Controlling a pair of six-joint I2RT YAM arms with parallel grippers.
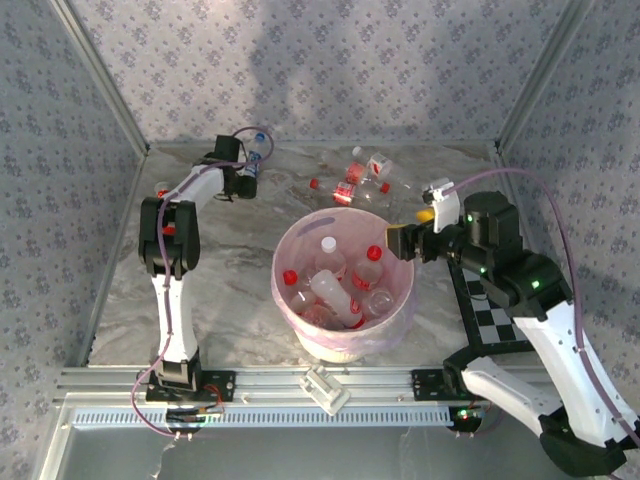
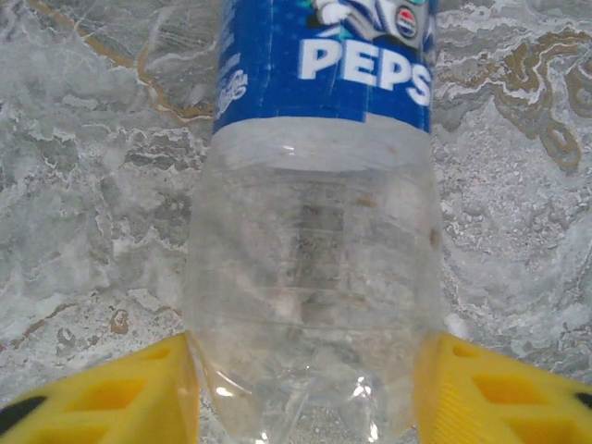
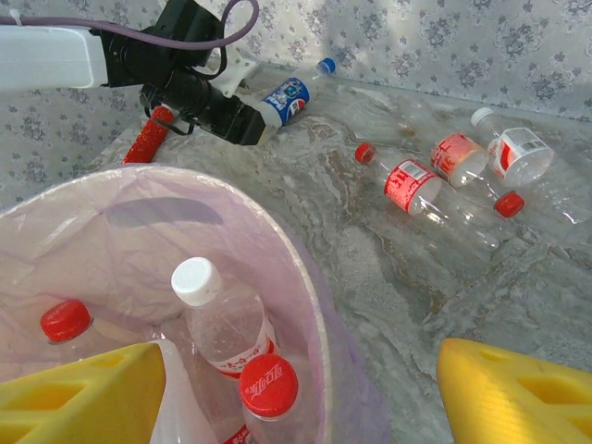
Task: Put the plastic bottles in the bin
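While the right gripper (image 3: 301,379) hangs over the far-right rim of the bin (image 1: 345,345), its yellow fingers (image 3: 83,393) sit wide apart with nothing between them, so that one's just open and empty.

Over at the far-left back of the counter (image 1: 220,260), the left gripper (image 2: 305,398) is on a Pepsi bottle (image 2: 319,231) (clear plastic, blue label, blue cap). The bottle lies on its side on the marble-look surface. From the left wrist view, both yellow pads (image 2: 129,398) are pressed against the sides of its base end, so I'd call that clamped on it. The bottom looks a bit crumpled too.

The bin stands mid-counter, lined with a pink bag (image 3: 139,222), and it's already got a pile of bottles inside: a white-capped bottle (image 3: 222,324), a red-capped bottle (image 3: 268,384) just beside it, plus several more underneath.

Behind the bin, near the back wall, a small cluster of red-labelled bottles (image 3: 412,185) lies loose on the counter, touching or nearly touching each other. How many are in there exactly is hard to tell, since the clear plastic blends together.
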